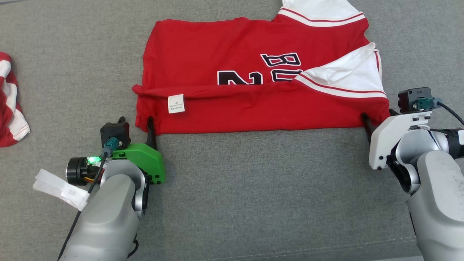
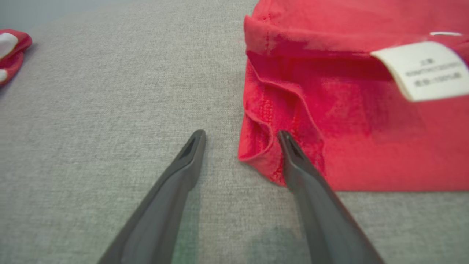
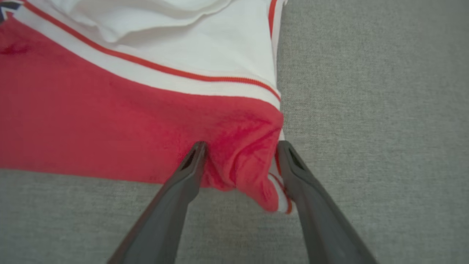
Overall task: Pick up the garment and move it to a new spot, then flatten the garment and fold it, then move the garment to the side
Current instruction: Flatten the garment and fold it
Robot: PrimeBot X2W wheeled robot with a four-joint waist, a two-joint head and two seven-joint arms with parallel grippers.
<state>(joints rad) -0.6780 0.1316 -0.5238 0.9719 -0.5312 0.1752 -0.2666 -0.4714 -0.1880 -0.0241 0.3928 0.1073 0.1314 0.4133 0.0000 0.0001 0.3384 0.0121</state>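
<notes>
A red garment (image 1: 253, 72) with white sleeves and black lettering lies on the grey surface, its near edge folded over and showing a white label (image 1: 176, 103). My left gripper (image 1: 136, 120) is open at the garment's near left corner (image 2: 271, 154). One of its fingers (image 2: 300, 168) lies on the red cloth and the other rests on the bare surface. My right gripper (image 1: 378, 117) is open astride the near right corner. A bunched red fold (image 3: 242, 161) sits between its two fingers (image 3: 183, 176).
A second red-and-white cloth (image 1: 11, 101) lies crumpled at the far left edge, and it appears again (image 2: 11, 51) in the left wrist view. The grey fabric surface (image 1: 253, 188) stretches wide in front of the garment, with a seam near the bottom right.
</notes>
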